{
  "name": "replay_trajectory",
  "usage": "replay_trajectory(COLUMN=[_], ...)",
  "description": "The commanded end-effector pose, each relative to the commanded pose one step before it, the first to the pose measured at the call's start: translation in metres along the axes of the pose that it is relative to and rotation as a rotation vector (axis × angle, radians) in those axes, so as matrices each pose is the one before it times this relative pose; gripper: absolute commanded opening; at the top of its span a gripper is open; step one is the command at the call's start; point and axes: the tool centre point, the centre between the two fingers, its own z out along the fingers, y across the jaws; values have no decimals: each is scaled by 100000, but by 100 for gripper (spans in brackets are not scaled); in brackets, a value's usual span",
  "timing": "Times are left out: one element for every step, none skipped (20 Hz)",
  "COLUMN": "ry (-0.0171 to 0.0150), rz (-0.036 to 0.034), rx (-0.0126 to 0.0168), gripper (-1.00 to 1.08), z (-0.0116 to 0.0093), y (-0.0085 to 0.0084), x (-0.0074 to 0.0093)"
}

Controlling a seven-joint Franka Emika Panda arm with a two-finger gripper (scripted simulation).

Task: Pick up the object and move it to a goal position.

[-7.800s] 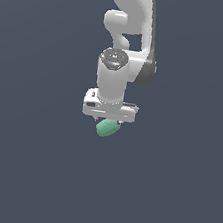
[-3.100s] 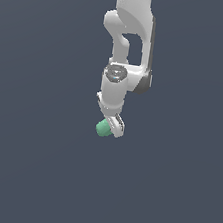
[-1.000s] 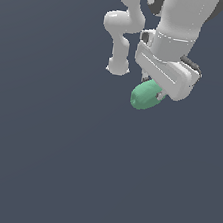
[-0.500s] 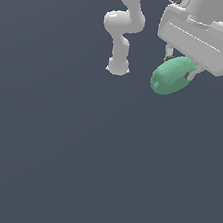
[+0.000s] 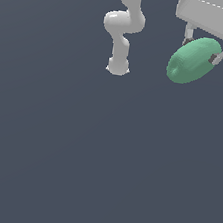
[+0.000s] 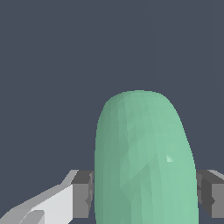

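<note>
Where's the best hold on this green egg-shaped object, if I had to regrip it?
Across its narrow middle, as the gripper has it now: fingers on opposite long flanks of the green egg-shaped object. It is elongated, so that is its narrowest width.

Object (image 5: pixel 192 61): plain mint green, matte, no pattern, slightly darker green along its shaded edge; one tiny pale highlight in wrist view (image 6: pixel 144 162). End effector (image 5: pixel 200 48): white body, fingers white with dark grey pads (image 6: pixel 82 194). Arm (image 5: pixel 122 29): plain white to light grey, shaded grey on curves. Background: flat dark slate blue-grey, no texture.
</note>
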Motion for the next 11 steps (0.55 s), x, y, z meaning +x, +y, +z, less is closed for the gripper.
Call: replay_trajectory(ry=[-8, 0, 0, 0, 0, 0, 0, 0, 0, 0, 0], rz=[32, 0, 0, 0, 0, 0, 0, 0, 0, 0, 0], rx=[-13, 0, 0, 0, 0, 0, 0, 0, 0, 0, 0], gripper=[-100, -100, -100, -100, -100, -100, -100, -100, -100, -100, -100], z=[-750, -212, -184, -157, -132, -108, -85, -64, -44, -25, -8], y=[-268, -85, -75, -66, -57, -48, -39, -31, -22, -13, -4], x=[-238, -70, -60, -51, -42, -33, -26, -19, -13, -7, -2])
